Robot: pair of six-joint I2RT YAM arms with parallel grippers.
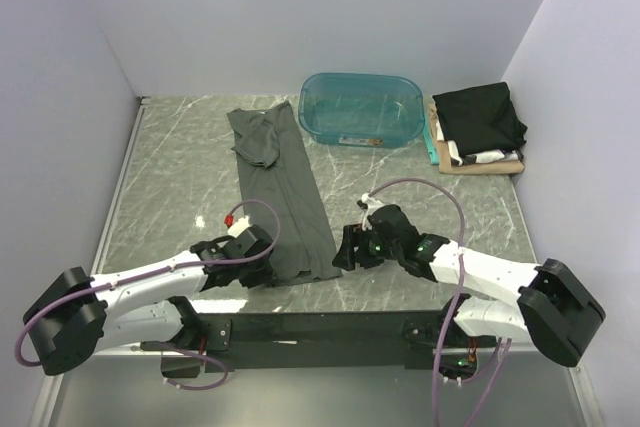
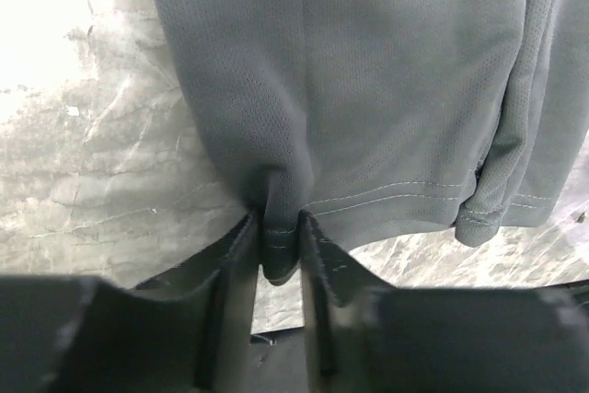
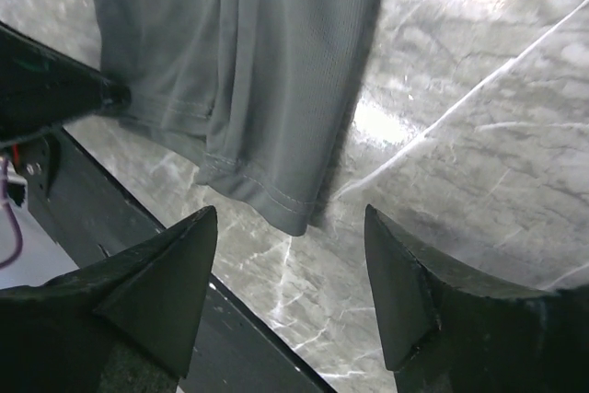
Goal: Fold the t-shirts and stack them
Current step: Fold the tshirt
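Dark charcoal-grey mesh t-shirt (image 1: 283, 192), folded into a long strip, runs from just left of the translucent teal plastic tub (image 1: 360, 109) away toward the arms. Left gripper (image 2: 279, 244) clamped on the hem's left corner, cloth bunched between its jaws. Right gripper (image 3: 287, 220) spread wide beside the hem's right corner, gripping nothing. Likely need: right pinches every layer there, then both lift level and carry the hem tubward. Black-topped stack of folded shirts (image 1: 478, 125) lies right of the tub.
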